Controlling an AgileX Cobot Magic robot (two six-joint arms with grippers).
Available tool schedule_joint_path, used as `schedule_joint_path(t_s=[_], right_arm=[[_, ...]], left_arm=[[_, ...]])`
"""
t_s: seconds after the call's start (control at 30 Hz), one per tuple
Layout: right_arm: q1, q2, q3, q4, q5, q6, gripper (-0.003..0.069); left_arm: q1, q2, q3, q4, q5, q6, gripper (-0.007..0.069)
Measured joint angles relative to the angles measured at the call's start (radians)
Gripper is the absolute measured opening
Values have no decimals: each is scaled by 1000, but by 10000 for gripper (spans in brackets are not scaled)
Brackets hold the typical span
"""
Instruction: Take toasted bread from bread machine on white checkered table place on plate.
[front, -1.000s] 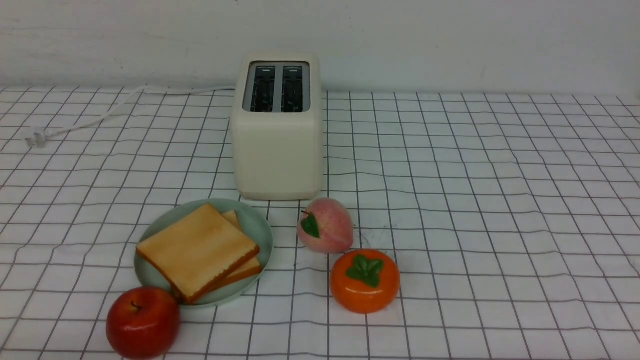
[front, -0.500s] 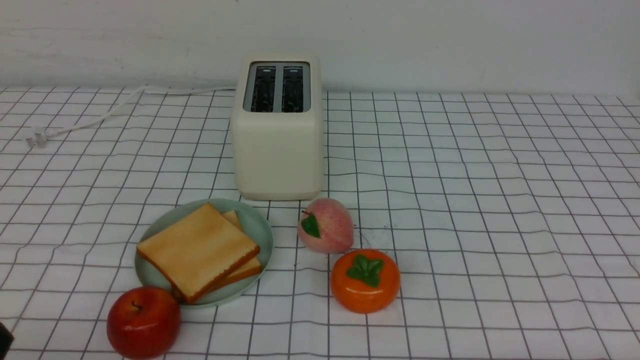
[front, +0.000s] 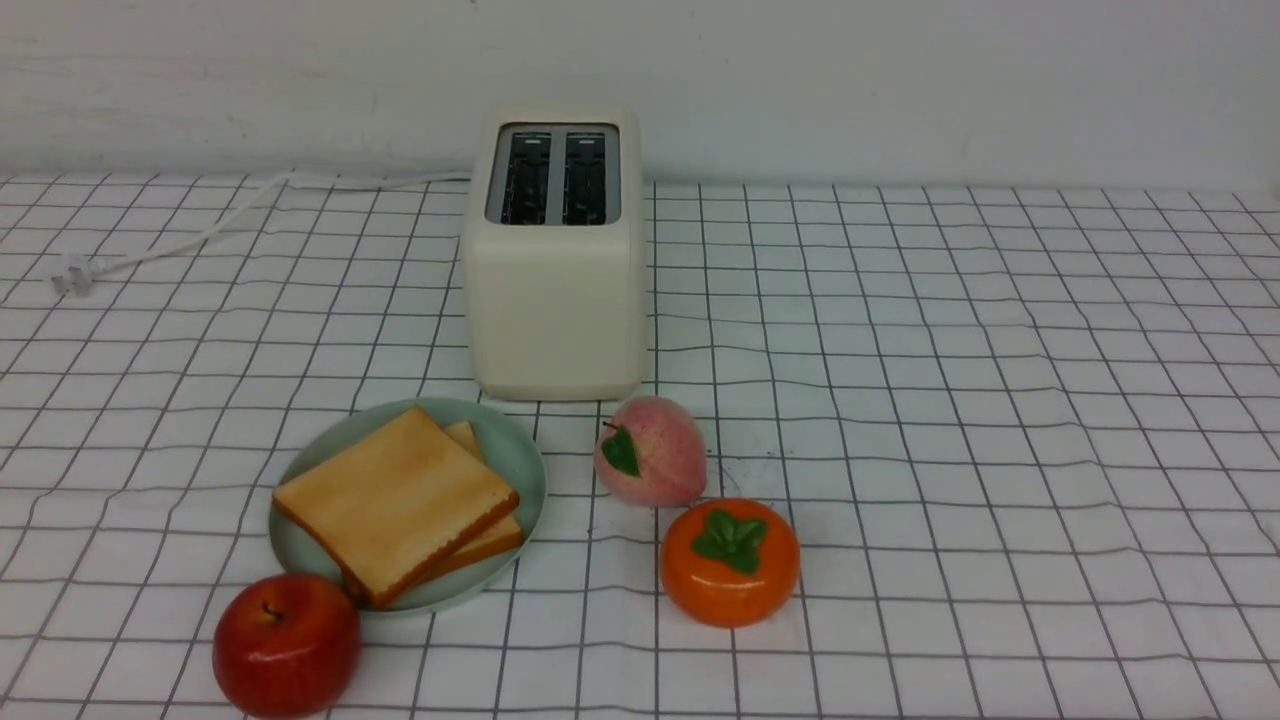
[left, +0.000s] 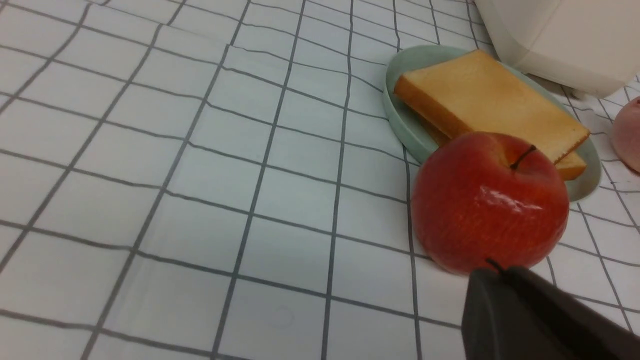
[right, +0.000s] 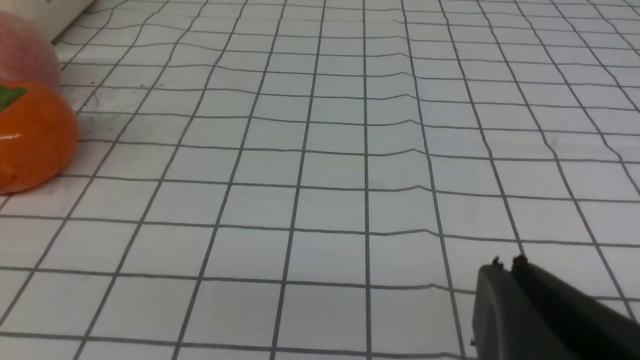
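Nearest the robot, the left gripper (left: 500, 272) is clenched on nothing just short of the red apple (front: 285, 643); the right gripper (right: 506, 266) shows its tips pressed together, grasping nothing, over the white checkered table (front: 1000, 400); the apple touches the plate (front: 515, 455), where the toasted bread (front: 395, 498) lies as two stacked slices; beside it sit an orange persimmon (front: 730, 562) and a peach (front: 650, 450); behind stands the bread machine (front: 556, 300), both slots empty
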Motion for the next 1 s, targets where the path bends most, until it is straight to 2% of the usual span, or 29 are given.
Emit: schedule_joint_path(t_s=[1.0], right_arm=[[0,0,0,2,2,0,85]], left_arm=[[0,0,0,-2,0,3,-13]])
